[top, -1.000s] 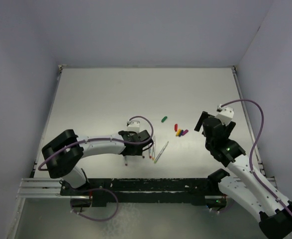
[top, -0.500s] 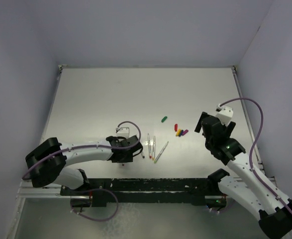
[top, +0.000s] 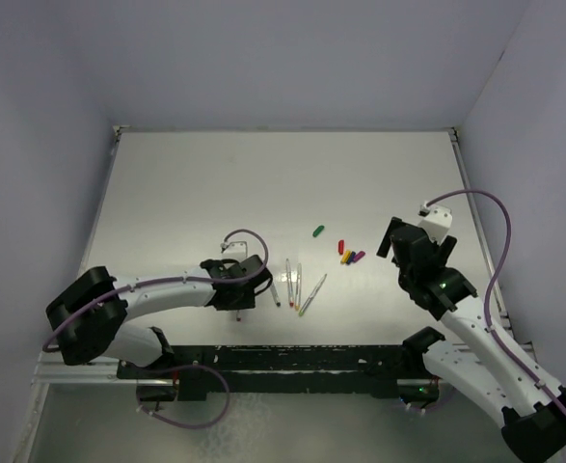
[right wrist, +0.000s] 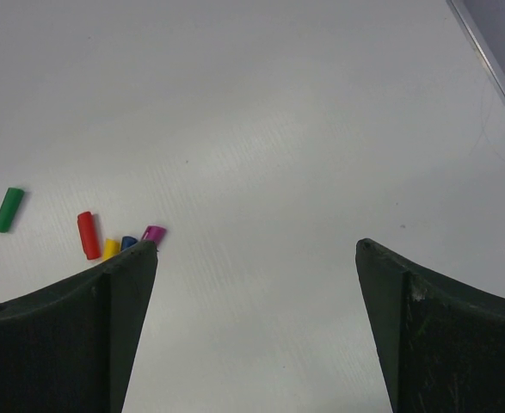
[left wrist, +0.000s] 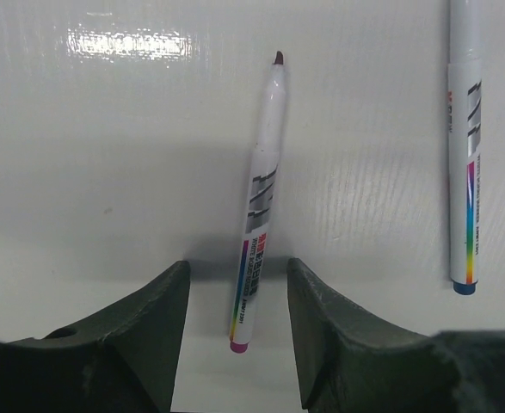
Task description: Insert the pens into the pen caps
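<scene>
Pale-barrelled, purple-ended pen [left wrist: 265, 163] is found lying on the table [left wrist: 106, 129] between the jaws of the left claw [left wrist: 237, 268], its long axis running straight away from that claw. The claw is seen half open, with nothing gripped.

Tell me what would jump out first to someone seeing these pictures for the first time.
The left tool draws the eye first: its open fingers straddle a pale pen with a pink end, lying flat on the white table. Next come the bright caps in the right wrist view, red, yellow, blue and purple huddled together. A green cap lies apart, and all of them sit left of the wide-open right tool.
</scene>
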Motion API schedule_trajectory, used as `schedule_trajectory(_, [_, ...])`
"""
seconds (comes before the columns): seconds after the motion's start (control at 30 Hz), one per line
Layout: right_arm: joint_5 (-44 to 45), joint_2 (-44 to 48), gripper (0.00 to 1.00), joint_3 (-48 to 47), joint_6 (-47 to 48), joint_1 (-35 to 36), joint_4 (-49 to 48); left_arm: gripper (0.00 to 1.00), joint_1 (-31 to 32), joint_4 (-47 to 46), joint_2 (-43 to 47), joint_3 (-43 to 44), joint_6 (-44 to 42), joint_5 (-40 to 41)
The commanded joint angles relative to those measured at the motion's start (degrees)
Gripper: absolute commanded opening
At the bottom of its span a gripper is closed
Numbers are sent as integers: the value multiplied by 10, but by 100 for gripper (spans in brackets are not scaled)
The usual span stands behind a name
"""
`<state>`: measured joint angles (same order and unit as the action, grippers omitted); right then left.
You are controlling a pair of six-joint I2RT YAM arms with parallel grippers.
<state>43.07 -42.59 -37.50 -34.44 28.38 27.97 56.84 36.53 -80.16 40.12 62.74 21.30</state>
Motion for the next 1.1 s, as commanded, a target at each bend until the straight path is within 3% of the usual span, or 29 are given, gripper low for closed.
schedule_trajectory(0.0, [2, 4, 100, -25, -10, -2, 8, 49, -31, -51, 17, -24, -39, -29])
schedule_trajectory(0.43, [1, -9, 100, -30, -12, -2, 3, 46, -51, -46, 7, -35, -59, -65])
schedule_trajectory(0.8, [1, -20, 100, -25, -12, -2, -12, 41, -51, -19, -57, -15, -50, -59])
schedule_trajectory(1.07, [5, -7, 100, -24, -11, -2, -7, 30, -50, -16, -86, -15, -50, -85])
